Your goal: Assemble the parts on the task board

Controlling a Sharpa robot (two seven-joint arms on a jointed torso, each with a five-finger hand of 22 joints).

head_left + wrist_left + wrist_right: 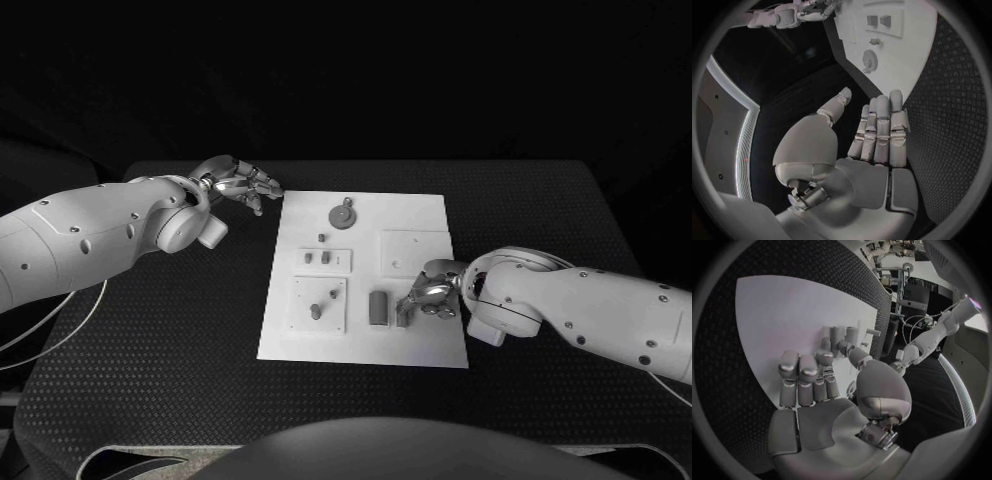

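The white task board [361, 335] lies mid-table and also appears in the left wrist view [911, 60] and the right wrist view [786, 315]. A round part [343, 214] [870, 60] sits near its far edge. Two small parts [316, 258] stand mid-left, and two more [323, 303] nearer the front. A dark upright block [378, 307] stands front-centre. My right hand [428, 293] [811, 375] hovers just right of that block, fingers bent and closed on a small part. My left hand [240, 184] [876, 135] is off the board's far left corner, fingers straight, holding nothing.
A bare square plate [414, 250] lies on the board's right half, just beyond my right hand. Black table surface [173, 330] surrounds the board on all sides. My right hand [786, 15] shows far off in the left wrist view.
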